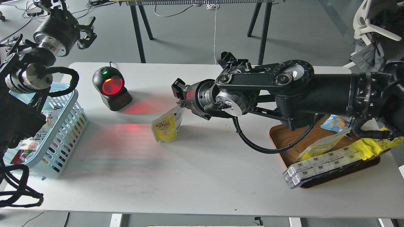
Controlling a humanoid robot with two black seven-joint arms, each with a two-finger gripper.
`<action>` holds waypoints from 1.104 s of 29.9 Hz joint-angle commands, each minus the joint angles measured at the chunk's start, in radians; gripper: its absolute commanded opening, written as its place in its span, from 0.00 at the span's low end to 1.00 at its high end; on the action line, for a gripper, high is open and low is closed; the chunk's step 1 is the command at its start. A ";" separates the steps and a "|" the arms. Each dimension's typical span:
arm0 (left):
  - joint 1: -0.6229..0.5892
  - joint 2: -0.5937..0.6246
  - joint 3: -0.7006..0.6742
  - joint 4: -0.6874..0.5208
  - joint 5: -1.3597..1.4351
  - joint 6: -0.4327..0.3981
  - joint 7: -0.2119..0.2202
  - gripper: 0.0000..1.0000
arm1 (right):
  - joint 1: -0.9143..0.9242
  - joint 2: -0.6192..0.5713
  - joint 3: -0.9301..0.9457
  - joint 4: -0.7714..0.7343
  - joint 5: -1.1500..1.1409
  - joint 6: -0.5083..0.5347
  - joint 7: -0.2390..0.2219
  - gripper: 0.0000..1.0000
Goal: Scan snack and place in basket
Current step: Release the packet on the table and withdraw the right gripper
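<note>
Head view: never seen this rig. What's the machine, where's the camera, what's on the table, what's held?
The camera sits in a humanoid robot's head, looking down at a white table. Two black arms enter from the sides. The right gripper pinches the top of the snack, a yellow pouch hanging near the scanner, which glows red. The left gripper is raised, open and empty. The basket, light blue, stands at left with packets inside. The wooden tray at right holds more snacks.
</note>
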 commanded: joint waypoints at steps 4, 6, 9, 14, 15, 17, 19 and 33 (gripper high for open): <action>0.000 0.000 0.000 0.000 0.000 0.000 0.000 1.00 | -0.002 0.002 0.022 -0.022 -0.001 -0.001 0.000 0.64; 0.000 0.000 0.000 0.000 0.000 0.000 0.000 1.00 | -0.002 0.000 0.031 -0.022 -0.001 -0.001 0.000 0.80; 0.000 0.001 0.000 0.000 0.000 0.000 0.000 1.00 | -0.002 -0.007 0.063 -0.028 -0.001 0.002 0.000 0.95; -0.002 0.009 0.000 -0.003 0.002 -0.005 0.006 1.00 | 0.001 -0.064 0.127 -0.036 -0.001 0.030 0.000 0.97; -0.002 0.009 0.002 -0.006 0.002 -0.005 0.008 1.00 | 0.001 -0.088 0.140 -0.036 -0.001 0.044 0.000 0.97; -0.005 0.018 0.002 -0.008 0.003 -0.006 0.009 1.00 | 0.005 -0.125 0.170 -0.032 -0.001 0.065 0.000 0.97; -0.005 0.040 0.003 -0.012 0.009 -0.009 0.011 1.00 | 0.009 -0.174 0.213 -0.019 0.002 0.082 0.000 0.97; 0.001 0.492 0.167 -0.433 0.231 -0.025 0.011 1.00 | -0.306 -0.510 0.713 -0.018 0.002 0.235 0.038 0.96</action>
